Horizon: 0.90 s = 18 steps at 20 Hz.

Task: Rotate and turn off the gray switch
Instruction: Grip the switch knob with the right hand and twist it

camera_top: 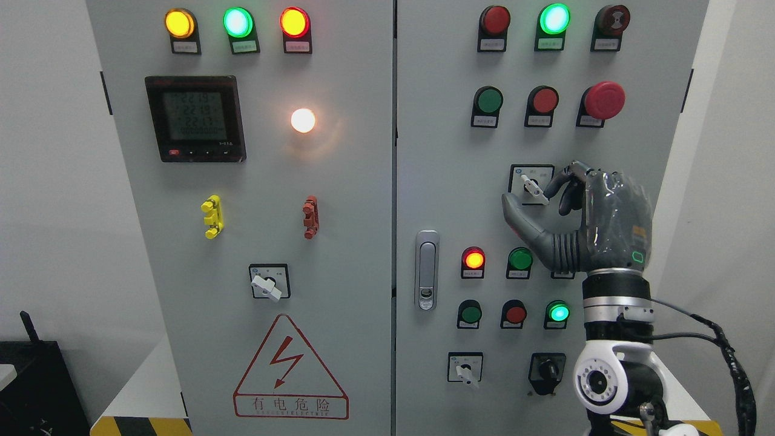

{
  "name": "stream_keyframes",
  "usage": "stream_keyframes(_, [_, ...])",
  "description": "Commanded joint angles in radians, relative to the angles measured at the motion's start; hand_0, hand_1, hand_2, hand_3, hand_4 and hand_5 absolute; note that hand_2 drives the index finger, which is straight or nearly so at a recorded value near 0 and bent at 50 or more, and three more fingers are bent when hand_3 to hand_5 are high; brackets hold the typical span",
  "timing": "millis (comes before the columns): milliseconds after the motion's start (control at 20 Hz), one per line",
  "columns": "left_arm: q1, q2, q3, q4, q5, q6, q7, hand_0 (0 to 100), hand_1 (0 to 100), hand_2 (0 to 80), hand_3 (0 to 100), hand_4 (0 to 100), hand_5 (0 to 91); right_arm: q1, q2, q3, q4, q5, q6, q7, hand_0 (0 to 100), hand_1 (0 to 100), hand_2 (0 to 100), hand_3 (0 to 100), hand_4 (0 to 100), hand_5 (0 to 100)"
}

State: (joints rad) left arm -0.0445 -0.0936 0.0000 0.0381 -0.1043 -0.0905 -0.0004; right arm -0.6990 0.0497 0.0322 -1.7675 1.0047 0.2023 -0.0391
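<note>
Up on the right door, the right hand point(548, 203) has its thumb and forefinger around the gray switch point(533, 188), the thumb clear of the handle; its handle tilts. Three pale rotary switches show in all, plus one black knob point(548, 368). Three lamps point(237, 23) glow atop the left door. The warning triangle point(291, 369) reads 有电危险. The meter point(195, 118) shows digits too blurred to read.

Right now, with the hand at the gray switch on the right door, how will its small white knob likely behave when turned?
The white knob looks rigid, so it probably will not bend. It is small and smooth, so the fingertips of the right hand may slip. Mounted on the cabinet door, it should only rotate, likely in clicks.
</note>
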Motion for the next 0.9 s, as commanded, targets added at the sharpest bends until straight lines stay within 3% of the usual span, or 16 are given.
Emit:
stream_keyframes(0, [0.0,0.0,0.032,0.0,0.0,0.0,0.0,12,39,0.0,0,0,0.0,-0.001,0.005,0.005,0.008,0.005,0.0,0.001,15,39,65,91,88,100])
stream_keyframes(850, [0.0,0.0,0.032,0.0,0.0,0.0,0.0,12,39,0.0,0,0,0.0,-0.011,0.007,0.005,0.023,0.009,0.011,0.001,10,43,66,92,88,100])
